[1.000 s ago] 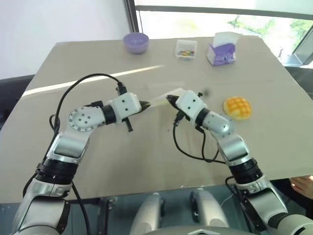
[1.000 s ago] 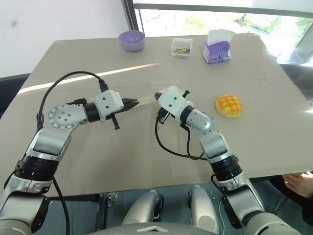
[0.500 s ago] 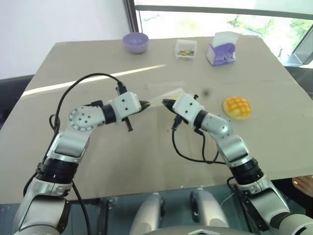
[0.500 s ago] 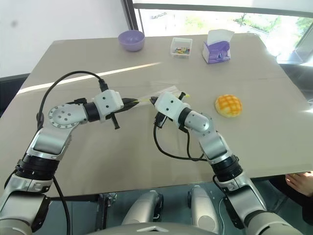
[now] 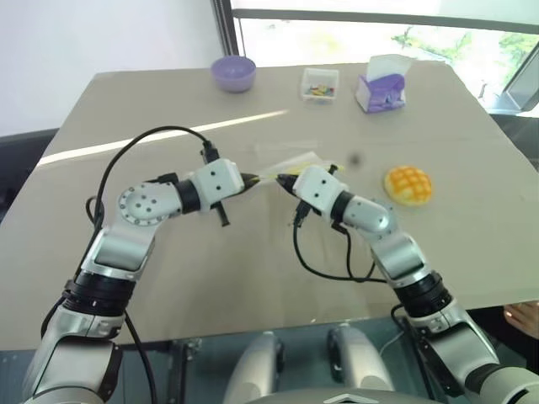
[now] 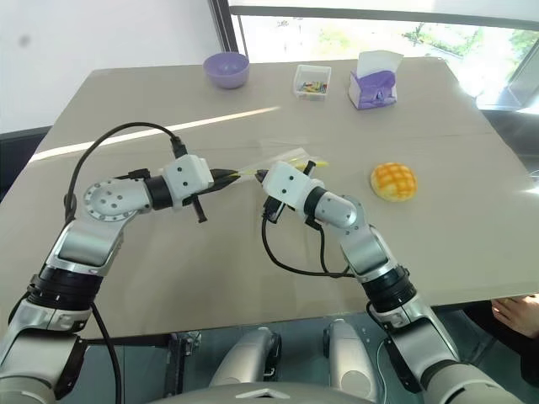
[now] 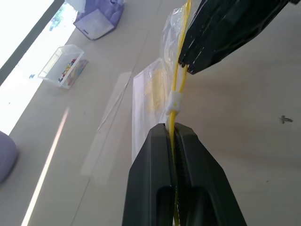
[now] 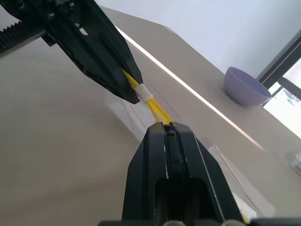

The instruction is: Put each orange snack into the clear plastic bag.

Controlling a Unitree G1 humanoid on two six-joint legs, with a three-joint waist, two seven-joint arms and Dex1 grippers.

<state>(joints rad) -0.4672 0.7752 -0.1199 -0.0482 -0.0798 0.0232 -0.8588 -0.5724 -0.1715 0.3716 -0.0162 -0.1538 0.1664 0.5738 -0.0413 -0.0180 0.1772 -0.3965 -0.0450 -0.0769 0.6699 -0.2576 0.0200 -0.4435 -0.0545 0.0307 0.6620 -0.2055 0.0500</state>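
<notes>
The clear plastic bag [image 5: 293, 160] hangs just above the table's middle, held by its yellow strip [image 7: 178, 80]. My left gripper [image 5: 255, 178] is shut on one end of that strip. My right gripper [image 5: 282, 179] is shut on the strip close beside it, tip facing tip. A small white slider [image 7: 175, 101] sits on the strip between them. The left wrist view has my left gripper [image 7: 170, 129] pinching the strip, and the right wrist view has my right gripper [image 8: 164, 126] doing the same. The orange snack [image 5: 408, 184], a domed bun with a grid top, lies on the table right of my right arm.
At the table's far edge stand a purple bowl [image 5: 234, 72], a small clear box of colourful bits [image 5: 321, 84] and a purple-and-white tissue box [image 5: 383, 84]. A person's hand [image 5: 526, 318] shows past the near right corner.
My right gripper has swung slightly toward the left one, narrowing the gap along the strip. The left arm and the bun have kept still.
</notes>
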